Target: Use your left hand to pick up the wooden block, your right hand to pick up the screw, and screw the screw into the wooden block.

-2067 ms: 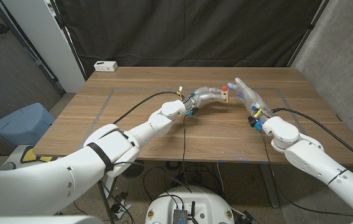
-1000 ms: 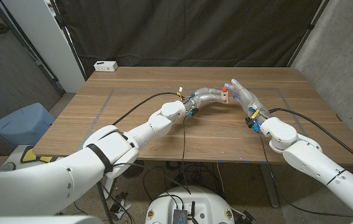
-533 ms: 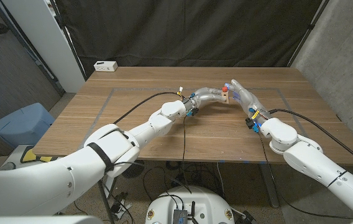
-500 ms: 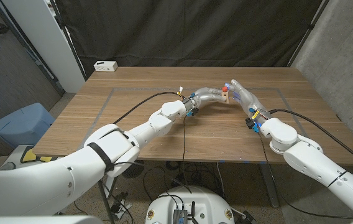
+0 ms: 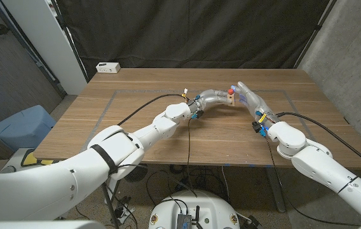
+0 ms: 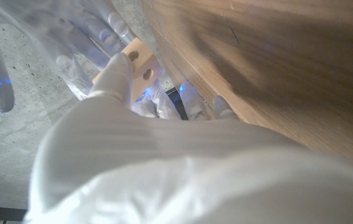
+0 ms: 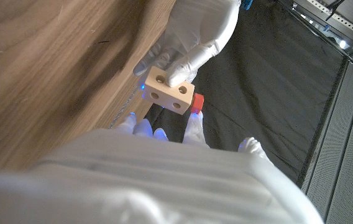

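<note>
My left hand [image 5: 213, 97] holds the small wooden block [image 5: 230, 98] above the middle of the table [image 5: 126, 117]. The block [image 7: 169, 87] is pale with round holes in its faces, and a left finger presses on its side. The red screw [image 7: 197, 102] sits at one end of the block, with my right hand's fingertips [image 7: 192, 124] against it. My right hand [image 5: 248, 96] reaches in from the right and meets the block. In the left wrist view the block [image 6: 140, 60] shows past my left hand [image 6: 117, 84], with the right hand's fingers [image 6: 77, 37] behind it.
A white box [image 5: 108, 67] lies at the table's back left corner. A black cable [image 5: 139, 108] runs over the table along my left arm, another [image 5: 307, 114] along my right. A blue bin [image 5: 21, 127] stands off the table's left side.
My right hand has edged slightly toward the block, and the red screw head now shows at the block's top. The left arm has held still.
</note>
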Tool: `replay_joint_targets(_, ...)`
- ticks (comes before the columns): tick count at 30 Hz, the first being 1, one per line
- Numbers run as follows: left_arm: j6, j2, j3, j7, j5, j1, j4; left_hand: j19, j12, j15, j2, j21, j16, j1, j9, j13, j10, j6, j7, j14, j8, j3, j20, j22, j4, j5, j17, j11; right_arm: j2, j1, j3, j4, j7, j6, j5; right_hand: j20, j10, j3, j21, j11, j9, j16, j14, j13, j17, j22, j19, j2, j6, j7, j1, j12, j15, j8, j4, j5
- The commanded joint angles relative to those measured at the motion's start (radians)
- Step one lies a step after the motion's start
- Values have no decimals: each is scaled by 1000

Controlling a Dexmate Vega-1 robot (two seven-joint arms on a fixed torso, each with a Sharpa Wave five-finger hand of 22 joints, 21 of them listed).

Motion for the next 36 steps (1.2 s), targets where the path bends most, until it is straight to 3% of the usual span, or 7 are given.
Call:
replay_joint_targets(1, -18, -23, -1, -9, -3, -19, 53, 5, 6, -26, 29, 2, -1, -27, 6, 1, 6, 9, 1, 1, 5, 50, 5, 3, 42, 6, 2, 0, -6, -20, 10, -17, -9, -3, 1, 3, -76, 8, 4, 3, 4, 7, -167, 0, 1, 4, 2, 0, 6, 1, -10, 4, -6, 7, 0, 6)
replay_joint_targets(18, -18, -57, -3, -16, -10, -45, 123, 4, 6, -26, 29, 2, -1, -29, 6, 0, 9, 9, 1, 1, 5, 51, 5, 3, 42, 6, 2, 1, -17, -40, 19, -48, -23, -25, 0, 2, -75, 9, 5, 2, 4, 7, -167, 0, 1, 4, 3, -1, 8, 1, -10, 4, -5, 7, 0, 6)
replay_joint_targets(36, -5, -61, 0, -12, -12, -55, 135, 4, 7, -25, 29, 2, -2, -29, 6, 0, 9, 9, 3, -1, 5, 52, 6, 3, 41, 6, 2, 1, -16, -30, 1, -59, -7, -30, -7, 2, -74, 10, 4, 4, 4, 7, -167, 0, 1, 4, 2, 0, 10, 0, -11, 4, -6, 7, 0, 6)
